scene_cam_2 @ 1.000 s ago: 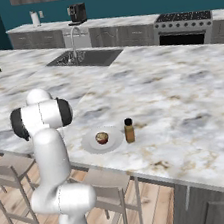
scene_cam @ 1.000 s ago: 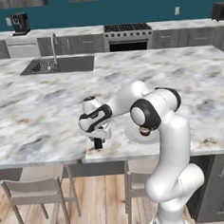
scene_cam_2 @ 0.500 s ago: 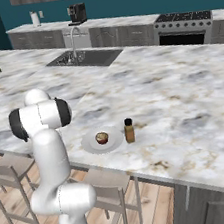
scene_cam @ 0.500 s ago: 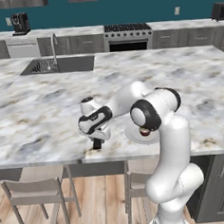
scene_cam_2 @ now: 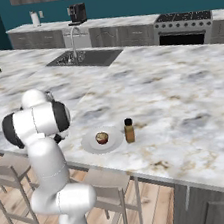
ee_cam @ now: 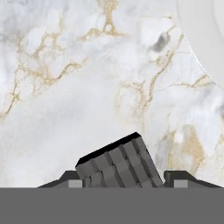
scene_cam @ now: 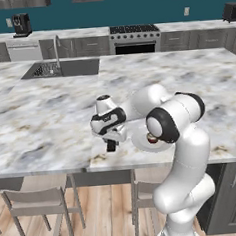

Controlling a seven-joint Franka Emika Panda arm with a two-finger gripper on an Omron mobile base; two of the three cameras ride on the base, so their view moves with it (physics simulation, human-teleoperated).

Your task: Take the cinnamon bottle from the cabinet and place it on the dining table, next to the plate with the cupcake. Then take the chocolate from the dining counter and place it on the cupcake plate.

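The gripper (scene_cam: 111, 146) is seen pointed down at the dining counter (scene_cam: 50, 120), close to the near edge, with a small dark thing at its tips in the left base view. In the hand view that dark thing is made out as the chocolate (ee_cam: 117, 162), a flat black bar with a grid of squares, sitting tilted between the two finger tips (ee_cam: 70, 180). The tips are seen on either side of the bar, spaced about as wide as the bar itself, but real contact can't be told from these shots, so whether it's actually clamped is left open. Whether the bar is lifted or lying on the marble can't be told either.

The plate with the cupcake (scene_cam_2: 90, 143) is found just right of the gripper, partly hidden by the arm in the left base view, where a slice of its rim (scene_cam: 137, 138) is visible. A curve of that white rim (ee_cam: 205, 39) is also caught in the upper right corner of the hand view, apart from the chocolate. The cupcake (scene_cam_2: 102, 138) is seen sitting roughly in the middle of the plate.

The cinnamon bottle (scene_cam_2: 129, 130) is stood upright on the marble just beside the plate, on the side away from the arm, black cap up.

Further back, a sink (scene_cam: 61, 69) with a faucet is set into the same top, and a stove (scene_cam: 134, 38) is seen along the far wall.
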